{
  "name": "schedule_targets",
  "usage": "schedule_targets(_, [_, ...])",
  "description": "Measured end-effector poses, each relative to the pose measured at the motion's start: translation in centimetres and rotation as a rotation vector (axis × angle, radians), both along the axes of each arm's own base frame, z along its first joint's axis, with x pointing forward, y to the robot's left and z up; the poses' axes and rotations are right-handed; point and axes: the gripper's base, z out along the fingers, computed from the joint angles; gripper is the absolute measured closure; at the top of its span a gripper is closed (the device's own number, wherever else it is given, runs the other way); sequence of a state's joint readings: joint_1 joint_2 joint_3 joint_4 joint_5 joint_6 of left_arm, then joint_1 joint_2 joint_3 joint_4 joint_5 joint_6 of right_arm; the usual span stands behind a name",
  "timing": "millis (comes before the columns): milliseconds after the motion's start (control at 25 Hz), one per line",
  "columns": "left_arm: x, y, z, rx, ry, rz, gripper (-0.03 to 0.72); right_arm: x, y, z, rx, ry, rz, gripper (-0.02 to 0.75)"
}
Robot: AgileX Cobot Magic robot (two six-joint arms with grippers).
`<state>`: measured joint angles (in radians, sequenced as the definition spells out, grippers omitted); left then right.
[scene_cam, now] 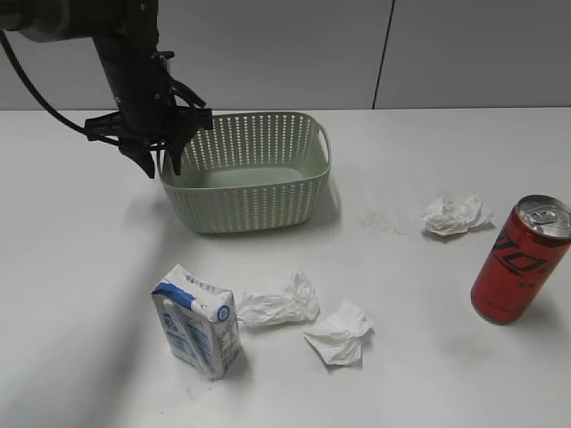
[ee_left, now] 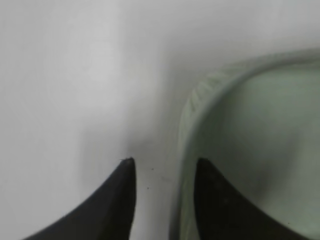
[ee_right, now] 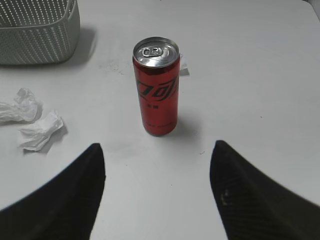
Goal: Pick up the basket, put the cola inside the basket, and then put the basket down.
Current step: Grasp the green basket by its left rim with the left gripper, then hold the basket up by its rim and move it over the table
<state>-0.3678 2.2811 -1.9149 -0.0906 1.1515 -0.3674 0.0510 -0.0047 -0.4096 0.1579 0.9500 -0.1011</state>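
The pale sage-green basket (scene_cam: 250, 192) stands on the white table at the back centre. My left gripper (scene_cam: 163, 169) is open and points down over the basket's left rim. In the left wrist view (ee_left: 165, 162) one finger is outside the basket rim (ee_left: 187, 115) and the other inside it. The red cola can (scene_cam: 520, 260) stands upright at the right. In the right wrist view the cola (ee_right: 155, 90) stands ahead of my open, empty right gripper (ee_right: 158, 145), apart from it. The basket's corner (ee_right: 35, 30) shows at the top left. The right gripper is out of the exterior view.
A white-and-blue milk carton (scene_cam: 198, 323) stands at the front left. Crumpled white tissues lie in front of the basket (scene_cam: 278, 303), beside that one (scene_cam: 340, 334), and near the cola (scene_cam: 457, 215). Three tissues also show in the right wrist view (ee_right: 30, 120).
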Motion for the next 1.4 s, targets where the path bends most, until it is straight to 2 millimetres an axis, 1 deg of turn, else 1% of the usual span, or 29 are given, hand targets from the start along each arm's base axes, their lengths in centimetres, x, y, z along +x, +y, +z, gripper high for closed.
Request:
schedule_targets(80, [0.0, 0.0, 0.1, -0.001, -0.002, 0.000, 0.535, 0.0, 0.0, 0.0, 0.000, 0.000, 0.000, 0.224])
schedule_targets(120, [0.0, 0.0, 0.1, -0.003, -0.004, 0.001, 0.599, 0.0, 0.0, 0.0, 0.000, 0.000, 0.000, 0.224])
schedule_targets(160, [0.0, 0.0, 0.1, -0.003, -0.002, 0.000, 0.647, 0.0, 0.0, 0.0, 0.000, 0.000, 0.000, 0.224])
schedule_targets(200, [0.0, -0.1, 0.1, -0.006, -0.001, 0.001, 0.673, 0.0, 0.0, 0.0, 0.000, 0.000, 0.000, 0.224])
schedule_targets(240, [0.0, -0.1, 0.1, -0.008, 0.002, 0.003, 0.683, 0.0, 0.0, 0.0, 0.000, 0.000, 0.000, 0.224])
schedule_targets(440, [-0.2, 0.0, 0.2, -0.032, 0.042, 0.022, 0.688, 0.0, 0.0, 0.0, 0.000, 0.000, 0.000, 0.224])
schedule_targets(560, [-0.3, 0.3, 0.4, -0.097, 0.085, 0.056, 0.688, 0.0, 0.0, 0.0, 0.000, 0.000, 0.000, 0.224])
schedule_targets(680, [-0.4, 0.5, 1.2, -0.129, 0.090, 0.070, 0.688, 0.0, 0.0, 0.0, 0.000, 0.000, 0.000, 0.224])
schedule_targets(760, [-0.6, 0.7, 2.7, -0.134, 0.059, 0.068, 0.688, 0.0, 0.0, 0.0, 0.000, 0.000, 0.000, 0.224])
schedule_targets(960, [-1.5, 1.0, 7.0, -0.165, -0.033, 0.037, 0.688, 0.0, 0.0, 0.0, 0.000, 0.000, 0.000, 0.224])
schedule_targets(1040, [-1.9, 1.1, 8.3, -0.170, -0.063, 0.007, 0.688, 0.0, 0.0, 0.0, 0.000, 0.000, 0.000, 0.224])
schedule_targets(1160, [-3.4, 0.8, 10.2, -0.176, -0.090, -0.026, 0.688, 0.0, 0.0, 0.0, 0.000, 0.000, 0.000, 0.224])
schedule_targets(1240, [-4.8, 0.3, 11.3, -0.181, -0.101, -0.053, 0.688, 0.0, 0.0, 0.0, 0.001, 0.000, 0.000, 0.224])
schedule_targets(1400, [-7.6, -0.2, 12.4, -0.190, -0.085, -0.086, 0.688, 0.0, 0.0, 0.0, 0.026, 0.005, -0.012, 0.224])
